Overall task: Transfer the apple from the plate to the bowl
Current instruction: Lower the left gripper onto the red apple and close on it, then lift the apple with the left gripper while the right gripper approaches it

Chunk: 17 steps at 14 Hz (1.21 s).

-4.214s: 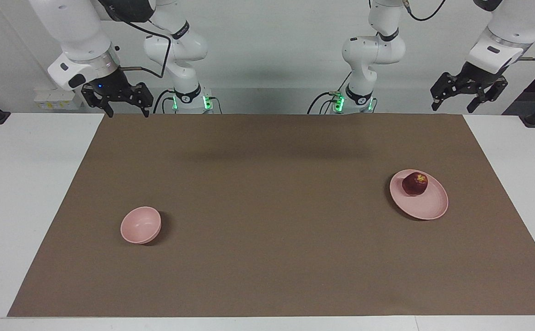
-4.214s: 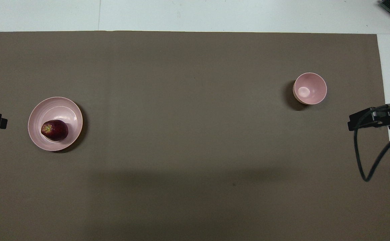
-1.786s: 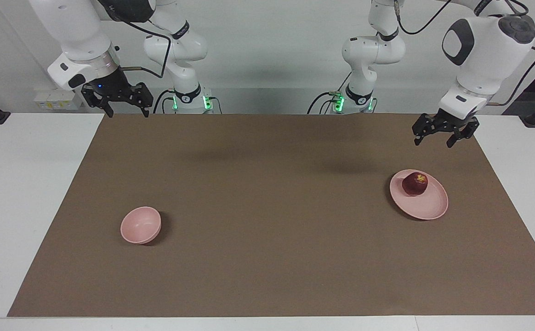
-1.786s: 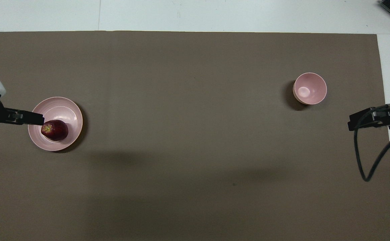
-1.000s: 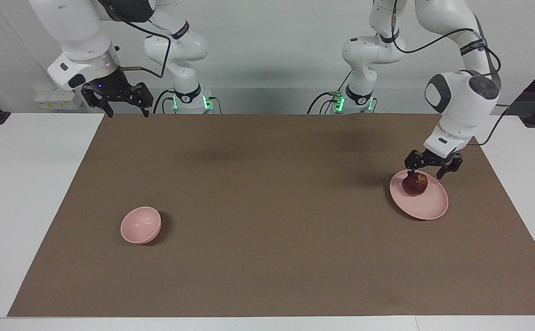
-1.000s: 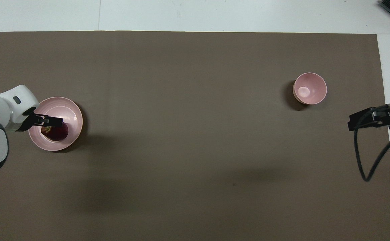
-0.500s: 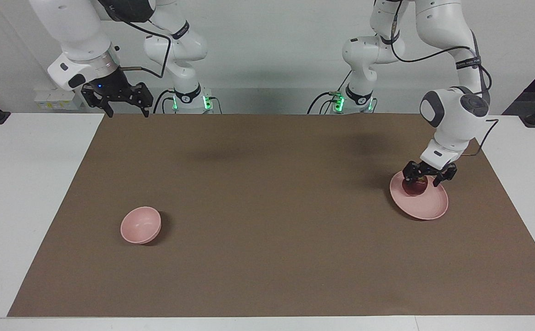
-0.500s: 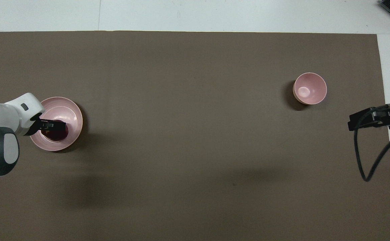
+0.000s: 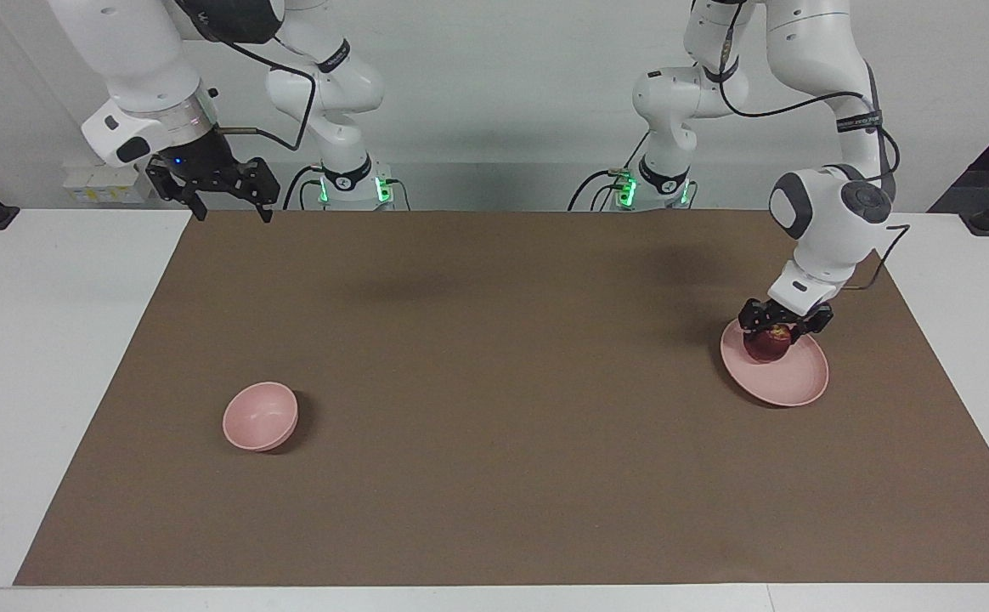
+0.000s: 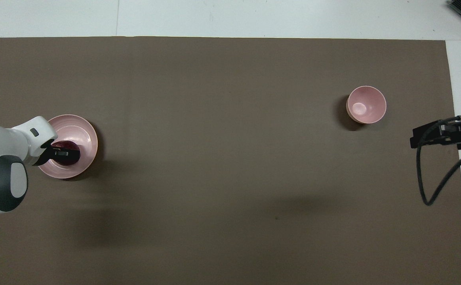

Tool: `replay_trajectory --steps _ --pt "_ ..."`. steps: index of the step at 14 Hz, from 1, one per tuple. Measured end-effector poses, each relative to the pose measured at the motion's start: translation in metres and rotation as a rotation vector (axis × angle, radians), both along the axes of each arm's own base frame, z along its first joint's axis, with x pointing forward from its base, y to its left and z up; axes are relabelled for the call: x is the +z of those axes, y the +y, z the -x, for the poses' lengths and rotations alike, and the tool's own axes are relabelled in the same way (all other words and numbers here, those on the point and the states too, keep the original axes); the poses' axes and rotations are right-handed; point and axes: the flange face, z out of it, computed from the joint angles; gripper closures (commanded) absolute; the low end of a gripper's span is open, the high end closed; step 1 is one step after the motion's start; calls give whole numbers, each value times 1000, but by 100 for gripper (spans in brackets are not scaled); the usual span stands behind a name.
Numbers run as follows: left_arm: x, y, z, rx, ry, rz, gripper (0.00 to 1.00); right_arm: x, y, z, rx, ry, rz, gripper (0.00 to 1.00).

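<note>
The dark red apple lies on the pale pink plate, toward the left arm's end of the table. My left gripper has come down onto the apple. Its fingers are just starting to close around the apple's sides and it covers the top of the fruit. The small deep pink bowl stands empty toward the right arm's end of the table. My right gripper waits open, raised over the brown mat's corner by its own base.
A brown mat covers most of the white table, with only bare mat between plate and bowl. A black cable loops down from the right arm.
My left gripper came down over the plate, sank around the apple and began to close its fingers. Apple, plate and bowl have kept their places. The right arm shifted only slightly.
</note>
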Motion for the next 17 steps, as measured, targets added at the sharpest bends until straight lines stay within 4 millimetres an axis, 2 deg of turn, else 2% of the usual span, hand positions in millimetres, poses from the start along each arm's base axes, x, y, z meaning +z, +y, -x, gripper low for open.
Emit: replay_trajectory --steps 1,2,6,9,12,15,17 --pt "2 0 -2 0 -14 -1 98 -3 1 0 -31 9 -22 0" --pt "4 0 -4 0 -27 -2 100 -6 0 -1 -66 19 -44 0" --pt "22 -1 -18 -5 -73 -5 100 -20 13 0 -234 81 -149 0" --pt "43 -17 -26 -33 -113 -4 100 -36 26 -4 -351 153 -233 0" --pt "59 -51 -22 -28 -114 67 100 -49 43 -8 -462 226 -301 0" --pt "74 -102 -16 -6 -113 198 100 -48 76 -7 -559 295 -370 0" --pt "77 -134 -12 22 -102 290 100 -58 89 -11 -596 347 -420 0"
